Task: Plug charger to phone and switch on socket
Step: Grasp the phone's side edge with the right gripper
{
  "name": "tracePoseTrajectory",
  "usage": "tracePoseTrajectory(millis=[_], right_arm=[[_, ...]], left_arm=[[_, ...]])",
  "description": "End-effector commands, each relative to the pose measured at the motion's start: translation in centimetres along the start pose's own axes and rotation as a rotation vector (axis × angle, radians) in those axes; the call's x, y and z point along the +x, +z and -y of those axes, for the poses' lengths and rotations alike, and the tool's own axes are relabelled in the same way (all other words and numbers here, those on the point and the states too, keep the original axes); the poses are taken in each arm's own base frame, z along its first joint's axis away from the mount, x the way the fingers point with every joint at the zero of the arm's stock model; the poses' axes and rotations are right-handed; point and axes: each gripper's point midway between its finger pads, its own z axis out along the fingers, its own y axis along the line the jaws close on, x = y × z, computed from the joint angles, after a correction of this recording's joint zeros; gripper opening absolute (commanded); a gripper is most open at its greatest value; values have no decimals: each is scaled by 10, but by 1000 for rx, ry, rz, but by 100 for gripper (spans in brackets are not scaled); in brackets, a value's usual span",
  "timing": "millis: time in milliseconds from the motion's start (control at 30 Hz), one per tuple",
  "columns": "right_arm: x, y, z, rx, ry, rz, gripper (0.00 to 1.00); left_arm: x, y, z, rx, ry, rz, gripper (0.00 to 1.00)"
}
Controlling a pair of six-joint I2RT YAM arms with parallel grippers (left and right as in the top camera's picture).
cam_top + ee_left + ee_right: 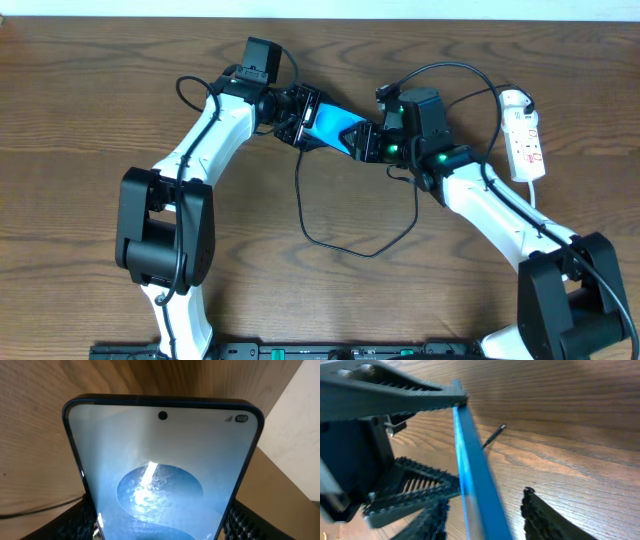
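Left gripper (298,118) clamps one end of the phone (328,128), held off the table (100,60). Right gripper (485,502) straddles the other end, jaws part-open; gap on one side, contact opposite unclear. Charger (494,436) tip lies loose. Socket (525,135) switch unreadable.

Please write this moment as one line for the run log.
left pincer: holds phone | right pincer: open around phone end | charger plug: on table, not inserted | socket: untouched

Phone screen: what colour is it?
The phone screen is pale blue with a darker blue circle, seen best in the left wrist view.
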Motion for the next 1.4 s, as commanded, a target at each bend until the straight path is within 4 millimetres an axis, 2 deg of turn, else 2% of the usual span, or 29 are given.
tracePoseTrajectory(millis=[0,233,333,667,933,1100,1267,1367], right_arm=[[-11,1,-4,1,2,35,40],[-15,1,-6,-3,-12,54,28],[-16,1,-10,-12,-27,61,26],[-18,1,-9,-7,-26,69,1],[-29,-1,-10,-15,18,112,1],[-35,-5,-1,-5,48,127,1],[-46,-11,13,10,136,153,1],[-51,-15,20,14,179,165,1]], left_arm=[[21,-8,11,34,14,-84,55],[40,-10,13,44,-3,-195,55],[41,-10,13,44,-3,-199,55],[41,-10,13,44,-3,-199,55],[40,-10,13,44,-3,-197,55],[33,-11,13,50,57,-162,55],[26,-16,26,109,198,-139,67],[24,-18,31,133,235,-135,78]])
